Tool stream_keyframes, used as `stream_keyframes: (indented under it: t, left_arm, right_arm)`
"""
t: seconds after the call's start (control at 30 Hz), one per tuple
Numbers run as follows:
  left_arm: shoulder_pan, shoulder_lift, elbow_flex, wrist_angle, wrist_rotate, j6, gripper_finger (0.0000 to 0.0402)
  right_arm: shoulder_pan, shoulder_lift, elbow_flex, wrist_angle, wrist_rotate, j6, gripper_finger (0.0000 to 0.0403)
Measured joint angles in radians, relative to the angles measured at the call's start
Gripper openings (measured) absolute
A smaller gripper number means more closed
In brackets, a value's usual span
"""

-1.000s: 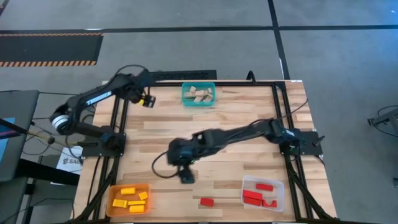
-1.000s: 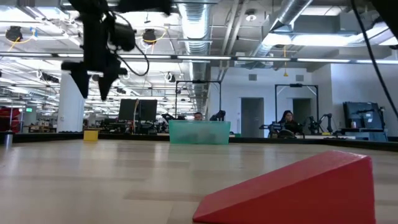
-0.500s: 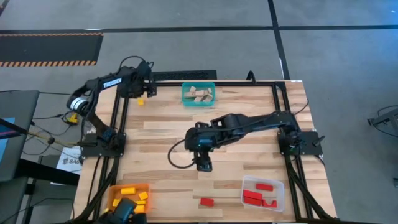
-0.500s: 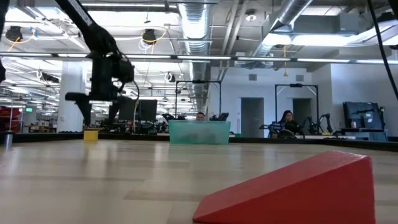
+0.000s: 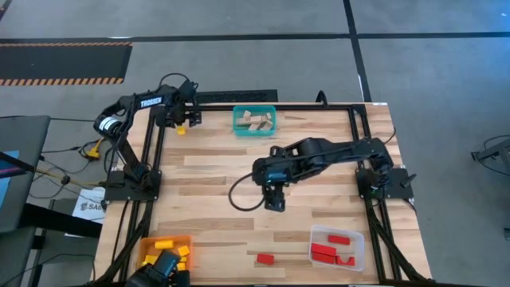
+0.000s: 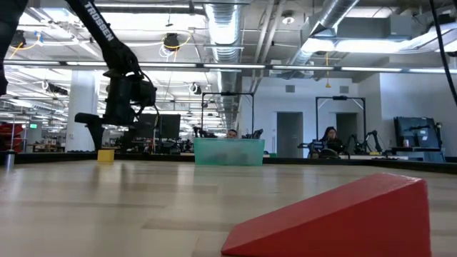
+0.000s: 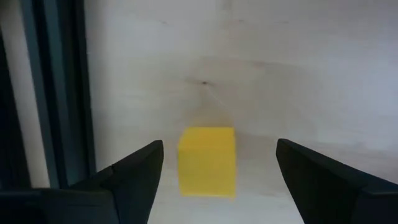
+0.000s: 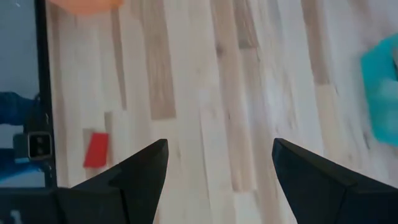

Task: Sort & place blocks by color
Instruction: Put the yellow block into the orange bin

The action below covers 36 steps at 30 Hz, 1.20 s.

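While a red block (image 5: 264,258) lies loose by the table's (image 5: 319,151) near edge, between the orange bin (image 5: 151,249) of yellow blocks (image 5: 164,244) and the clear bin (image 5: 357,239) of red ones, the right gripper (image 5: 275,202) hangs mid-table, jaws wide and empty. At the far left corner, the left gripper (image 7: 217,171) straddles a yellow cube (image 7: 207,160), jaws wide. Tan blocks (image 5: 253,119) fill the teal bin (image 5: 237,127) on the far edge.

Lighting: bright, even, from ceiling strip lights (image 6: 214,66). Shadows: soft beneath yellow cube (image 7: 207,160). Blur: right wrist view smeared; red wedge (image 6: 335,218) near low camera soft-edged.
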Motion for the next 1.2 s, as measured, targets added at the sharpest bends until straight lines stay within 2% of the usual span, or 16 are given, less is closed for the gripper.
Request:
stream_keyframes:
  t: [0.17,0.3,0.5,0.63,0.8,0.97,1.07,1.2]
  left_arm:
    - [-0.001,0.000,0.000,0.003,0.001,-0.005,0.0280]
    - [-0.001,0.000,0.000,-0.006,0.012,-0.004,0.0225]
    - [-0.010,0.004,0.000,-0.034,0.030,0.011,0.0141]
    - [-0.010,0.002,0.001,-0.034,0.030,0.001,0.0100]
    - [-0.011,0.000,0.004,-0.039,0.028,0.001,0.0095]
    - [-0.031,-0.055,0.073,-0.071,0.027,0.095,0.0095]
    - [-0.067,-0.117,0.124,-0.143,0.057,0.177,0.0095]
    - [-0.164,-0.236,0.162,-0.270,0.151,0.230,0.0095]
  right_arm:
    - [0.030,-0.055,0.000,-0.082,0.052,0.001,0.0306]
    - [0.072,-0.103,0.000,-0.124,0.088,0.011,0.0306]
    - [0.158,-0.209,0.000,-0.135,0.142,0.113,0.0306]
    - [0.253,-0.284,0.000,-0.135,0.230,0.173,0.0306]
    - [0.380,-0.365,0.001,-0.135,0.376,0.228,0.0306]
    - [0.472,-0.427,0.001,-0.135,0.461,0.232,0.0306]
    - [0.483,-0.459,-0.016,-0.133,0.461,0.210,0.0306]
    - [0.461,-0.524,-0.144,-0.134,0.393,0.184,0.0306]
